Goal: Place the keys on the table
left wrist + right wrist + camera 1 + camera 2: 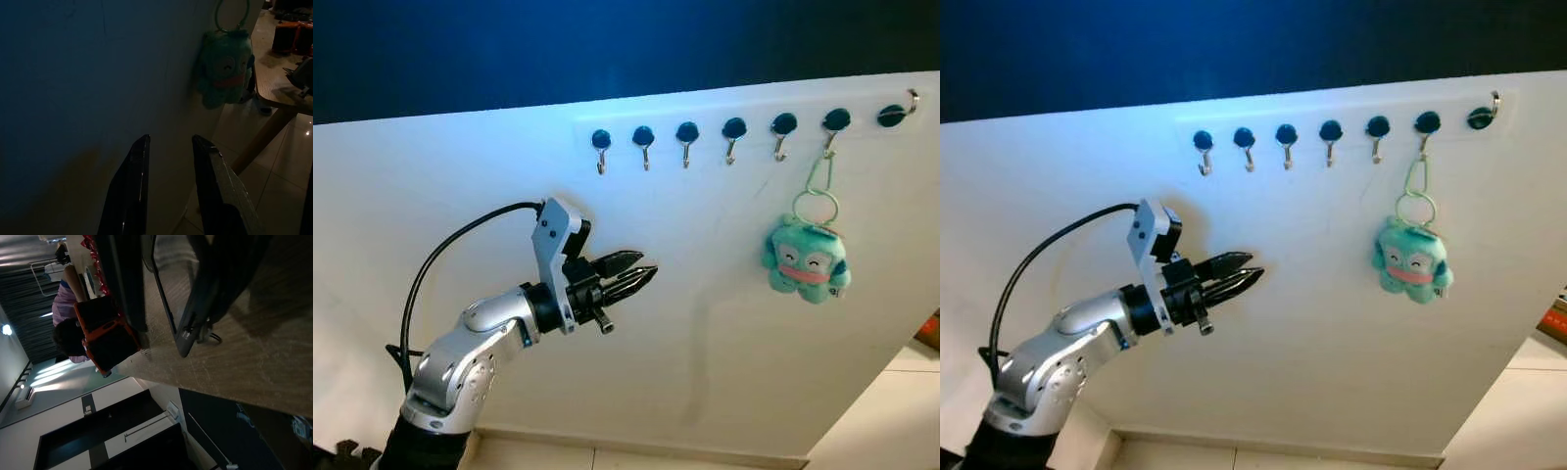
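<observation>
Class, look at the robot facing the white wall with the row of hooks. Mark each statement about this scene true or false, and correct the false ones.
1. The teal plush keychain toy hangs from a hook by a pale green loop. True.
2. The left pincer grips the toy. False: it is raised before the bare white wall, apart from the toy, holding nothing.
3. Every dark-capped metal hook carries something. False: the toy is the one item hanging.
4. The left pincer's fingers stand slightly apart. True.

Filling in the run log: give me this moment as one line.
left hand: raised near wall, nearly shut, empty | plush keychain: on sixth hook | keys: not yet taken
</observation>
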{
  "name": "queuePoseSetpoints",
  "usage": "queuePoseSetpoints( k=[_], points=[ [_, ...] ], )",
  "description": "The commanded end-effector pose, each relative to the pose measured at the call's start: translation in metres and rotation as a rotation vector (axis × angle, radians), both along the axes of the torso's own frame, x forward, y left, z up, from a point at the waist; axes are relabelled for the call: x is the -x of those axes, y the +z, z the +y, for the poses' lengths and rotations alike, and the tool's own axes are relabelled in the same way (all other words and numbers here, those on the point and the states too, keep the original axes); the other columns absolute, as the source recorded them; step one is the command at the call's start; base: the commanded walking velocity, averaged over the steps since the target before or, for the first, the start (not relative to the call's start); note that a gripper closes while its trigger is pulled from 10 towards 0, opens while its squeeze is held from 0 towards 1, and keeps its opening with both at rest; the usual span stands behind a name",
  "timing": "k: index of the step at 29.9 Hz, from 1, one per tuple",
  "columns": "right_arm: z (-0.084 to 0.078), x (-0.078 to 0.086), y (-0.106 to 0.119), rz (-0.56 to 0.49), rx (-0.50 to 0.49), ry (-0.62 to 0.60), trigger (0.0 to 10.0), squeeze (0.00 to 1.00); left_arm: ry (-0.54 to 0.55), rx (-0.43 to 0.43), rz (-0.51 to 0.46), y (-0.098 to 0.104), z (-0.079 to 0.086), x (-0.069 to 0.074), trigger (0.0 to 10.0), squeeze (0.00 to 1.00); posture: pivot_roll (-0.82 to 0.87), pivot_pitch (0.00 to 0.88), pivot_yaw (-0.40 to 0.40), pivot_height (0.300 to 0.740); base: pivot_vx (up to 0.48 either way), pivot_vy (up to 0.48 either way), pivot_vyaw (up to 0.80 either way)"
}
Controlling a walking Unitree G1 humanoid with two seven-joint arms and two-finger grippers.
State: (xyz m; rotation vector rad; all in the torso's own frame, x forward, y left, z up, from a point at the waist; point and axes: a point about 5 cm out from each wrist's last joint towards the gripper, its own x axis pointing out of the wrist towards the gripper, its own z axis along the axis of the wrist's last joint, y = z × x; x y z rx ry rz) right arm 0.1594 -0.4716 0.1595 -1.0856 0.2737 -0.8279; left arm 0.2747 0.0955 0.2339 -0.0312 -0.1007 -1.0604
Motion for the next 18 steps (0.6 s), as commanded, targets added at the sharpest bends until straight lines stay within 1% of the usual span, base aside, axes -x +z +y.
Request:
queuePoseSetpoints(
  k=[1, 3, 4, 5, 6, 7, 8, 9, 11, 12, 13, 14, 16, 17, 18],
  points=[
    [0.0, 0.003, -0.007, 0.009, -0.028, -0.005, 9.8, 0.0, 0.01, -0.012, -0.007, -0.001, 0.003, 0.0, 10.0, 0.0, -0.1, 0.13, 0.122, 0.74, 0.0, 0.0, 0.0],
    [-0.001, 0.004, -0.007, 0.002, -0.035, -0.011, 9.8, 0.0, 0.013, -0.012, -0.007, -0.001, 0.003, 0.0, 10.0, 0.0, -0.1, 0.13, 0.12, 0.74, 0.0, 0.0, 0.0],
    [-0.002, 0.007, -0.008, -0.005, -0.04, -0.018, 9.3, 0.0, 0.015, -0.011, -0.007, -0.001, 0.003, 0.0, 10.0, 0.0, -0.09, 0.13, 0.117, 0.74, 0.0, 0.0, 0.0],
    [-0.005, 0.016, -0.011, -0.058, -0.109, -0.06, 9.4, 0.0, 0.021, -0.01, -0.007, -0.001, 0.004, 0.001, 10.0, 0.0, -0.09, 0.132, 0.114, 0.74, 0.0, 0.0, 0.0],
    [-0.005, 0.016, -0.011, -0.058, -0.109, -0.06, 9.4, 0.0, 0.021, -0.01, -0.007, -0.001, 0.004, 0.001, 10.0, 0.0, -0.09, 0.132, 0.114, 0.74, 0.0, 0.0, 0.0],
    [-0.007, 0.022, -0.013, -0.112, -0.165, -0.08, 9.7, 0.0, 0.022, -0.009, -0.006, -0.001, 0.004, 0.001, 10.0, 0.0, -0.09, 0.132, 0.113, 0.74, 0.0, 0.0, 0.0],
    [-0.007, 0.022, -0.013, -0.112, -0.165, -0.08, 9.7, 0.0, 0.022, -0.009, -0.006, -0.001, 0.004, 0.001, 10.0, 0.0, -0.09, 0.132, 0.113, 0.74, 0.0, 0.0, 0.0],
    [-0.007, 0.025, -0.015, -0.197, -0.258, -0.071, 10.0, 0.0, 0.023, -0.009, -0.006, -0.002, 0.004, 0.001, 10.0, 0.0, -0.1, 0.133, 0.112, 0.74, 0.0, 0.0, 0.0],
    [-0.001, 0.026, -0.015, -0.391, -0.416, 0.007, 10.0, 0.0, 0.021, -0.008, -0.005, -0.002, 0.003, 0.0, 10.0, 0.0, -0.11, 0.134, 0.115, 0.74, 0.0, 0.0, 0.0],
    [-0.001, 0.026, -0.015, -0.391, -0.416, 0.007, 10.0, 0.0, 0.021, -0.008, -0.005, -0.002, 0.003, 0.0, 10.0, 0.0, -0.11, 0.134, 0.115, 0.74, 0.0, 0.0, 0.0],
    [0.003, 0.026, -0.014, -0.481, -0.487, 0.05, 10.0, 0.0, 0.02, -0.008, -0.004, -0.002, 0.003, 0.0, 10.0, 0.0, -0.11, 0.132, 0.118, 0.74, 0.0, 0.0, 0.0],
    [0.005, 0.027, -0.013, -0.545, -0.531, 0.076, 10.0, 0.0, 0.016, -0.007, -0.004, -0.002, 0.002, -0.001, 10.0, 0.0, -0.12, 0.132, 0.122, 0.74, 0.0, 0.0, 0.0],
    [0.007, 0.029, -0.012, -0.642, -0.593, 0.111, 10.0, 0.0, 0.009, -0.006, -0.002, -0.002, 0.001, -0.002, 10.0, 0.0, -0.13, 0.13, 0.133, 0.74, 0.0, 0.0, 0.0],
    [0.008, 0.029, -0.011, -0.674, -0.606, 0.121, 10.0, 0.0, 0.005, -0.007, -0.002, -0.003, 0.0, -0.002, 10.0, 0.0, -0.13, 0.13, 0.133, 0.74, 0.0, 0.0, 0.0],
    [0.008, 0.029, -0.011, -0.674, -0.606, 0.121, 10.0, 0.0, 0.005, -0.007, -0.002, -0.003, 0.0, -0.002, 10.0, 0.0, -0.13, 0.13, 0.133, 0.74, 0.0, 0.0, 0.0]
  ],
)
